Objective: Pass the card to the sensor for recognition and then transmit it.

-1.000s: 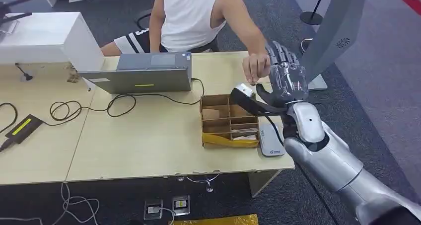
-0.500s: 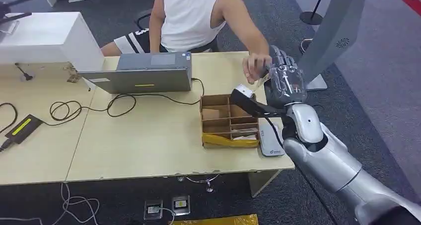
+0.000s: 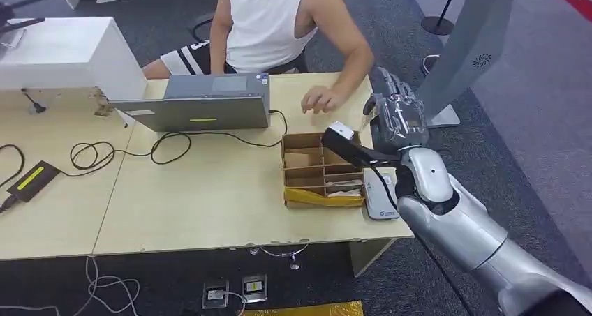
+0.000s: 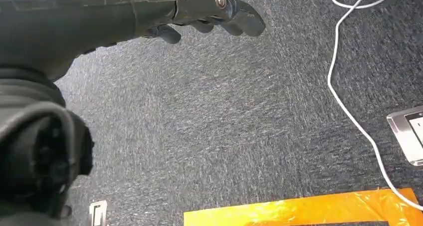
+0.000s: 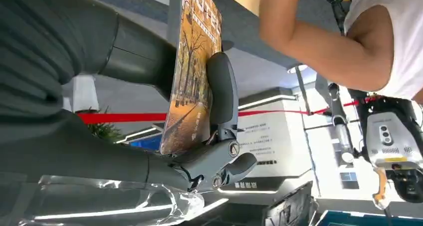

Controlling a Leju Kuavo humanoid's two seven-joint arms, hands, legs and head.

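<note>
The robot's right hand (image 3: 396, 117) is raised above the far right corner of the desk with its thumb and dark fingers (image 5: 222, 94) clamped on a thin glossy card printed with an autumn tree scene (image 5: 192, 71), which stands edge-on between them in the right wrist view; in the head view a pale sliver of it shows just beside the hand. The left hand (image 4: 209, 9) hangs low over grey carpet, fingers loosely extended and holding nothing. Below and in front of the right hand sits a shallow brown cardboard tray with dividers (image 3: 321, 168), and just beside its right side lies a flat white card reader with a blue mark (image 3: 380, 196), presumably the sensor. A person's hand (image 3: 320, 100) rests on the pale wooden desk (image 3: 209, 197) near the tray, apart from the robot's hand. Judging by this, the card is in the robot's grasp but has not yet been brought to the reader; presenting it there and then handing it on remain to be done.
</note>
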